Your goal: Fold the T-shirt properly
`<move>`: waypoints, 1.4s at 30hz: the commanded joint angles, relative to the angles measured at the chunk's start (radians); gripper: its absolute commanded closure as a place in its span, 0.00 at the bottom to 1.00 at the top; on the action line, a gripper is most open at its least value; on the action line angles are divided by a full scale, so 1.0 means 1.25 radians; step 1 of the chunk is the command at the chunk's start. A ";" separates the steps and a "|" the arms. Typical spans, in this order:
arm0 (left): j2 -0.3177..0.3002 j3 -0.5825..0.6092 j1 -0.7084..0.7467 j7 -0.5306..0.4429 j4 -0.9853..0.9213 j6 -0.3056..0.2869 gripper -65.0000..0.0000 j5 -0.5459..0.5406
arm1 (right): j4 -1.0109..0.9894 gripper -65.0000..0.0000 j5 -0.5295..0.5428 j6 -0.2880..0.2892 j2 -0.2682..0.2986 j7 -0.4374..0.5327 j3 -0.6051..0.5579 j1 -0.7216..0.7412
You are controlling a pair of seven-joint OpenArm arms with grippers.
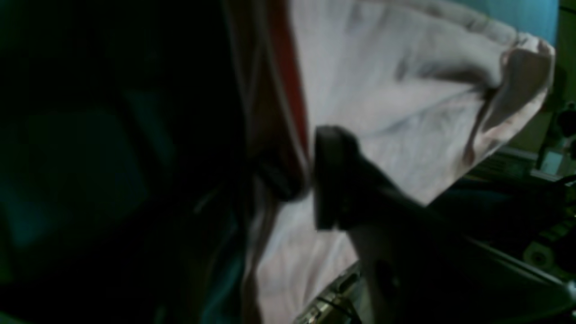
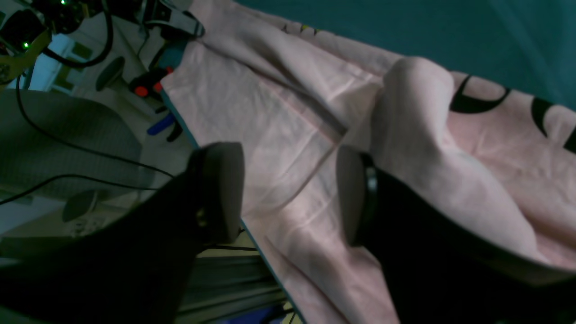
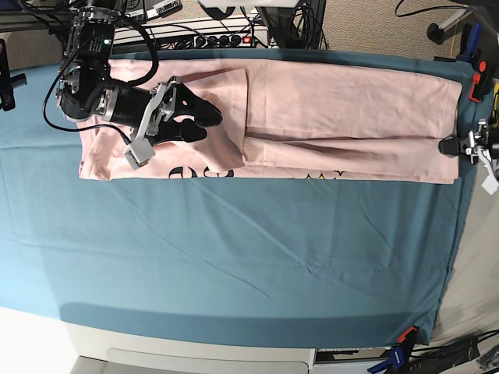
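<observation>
Right claw (image 2: 288, 193) gapes wide over the creased pink T-shirt (image 3: 343, 117), while left claw (image 1: 310, 180) pinches its edge.

Dim view: left claw (image 1: 310, 180), dark fingers narrowly apart at a fold of the pale pink cotton T-shirt (image 1: 396, 99); teal tablecloth (image 1: 526, 15) beyond.

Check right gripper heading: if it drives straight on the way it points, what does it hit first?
Most likely the T-shirt: the right gripper stands open, fingers aimed at the flat pink cloth by the folded-over flap. Depth is unclear, so how far off the cloth lies can't be told.
</observation>
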 commanded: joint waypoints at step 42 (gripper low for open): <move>0.007 0.002 0.005 0.071 0.517 -0.044 1.00 0.043 | 0.012 0.48 -0.283 0.001 -0.007 0.115 0.069 0.008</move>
